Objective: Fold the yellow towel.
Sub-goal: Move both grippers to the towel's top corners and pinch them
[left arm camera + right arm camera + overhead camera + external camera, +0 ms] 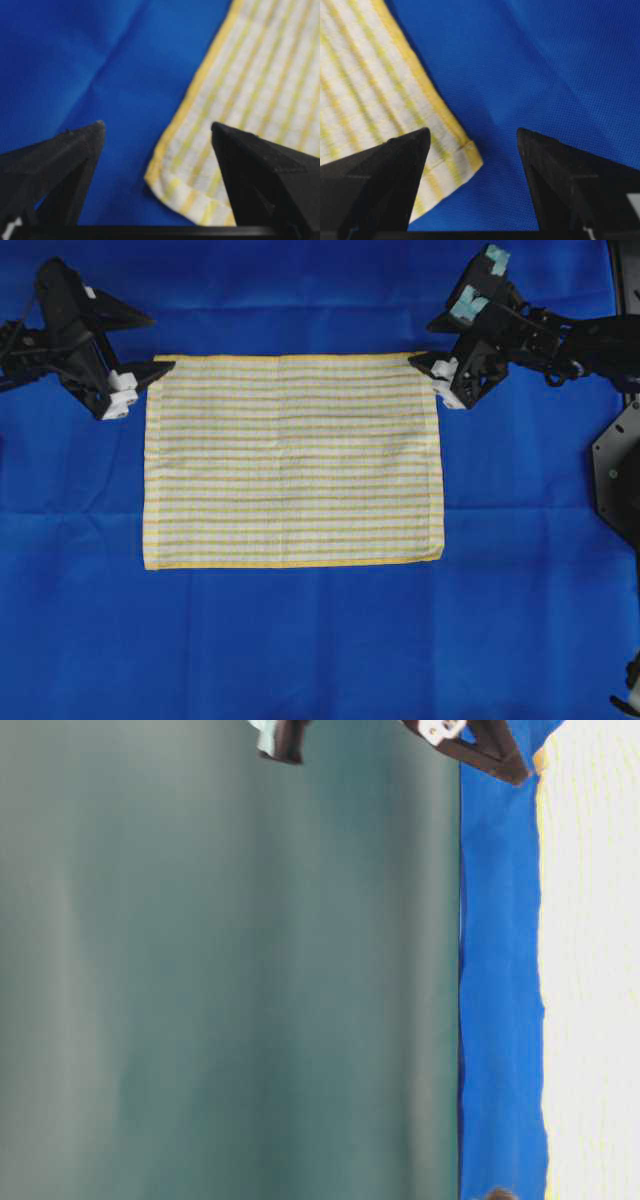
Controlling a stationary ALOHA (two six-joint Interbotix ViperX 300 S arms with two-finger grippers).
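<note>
Jaws wide, yellow towel corners between, blue cloth around

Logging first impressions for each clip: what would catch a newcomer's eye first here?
The yellow towel, lying flat and spread out in the middle of the blue cloth, stands out at once. Next come the two black arms at its far corners: the left pincer and the right pincer, both open, each with a towel corner showing between its fingers in the wrist views.

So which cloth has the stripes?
The yellow towel: smaller, with yellow and white stripes, lying on the big blue cloth, which is plain.
</note>
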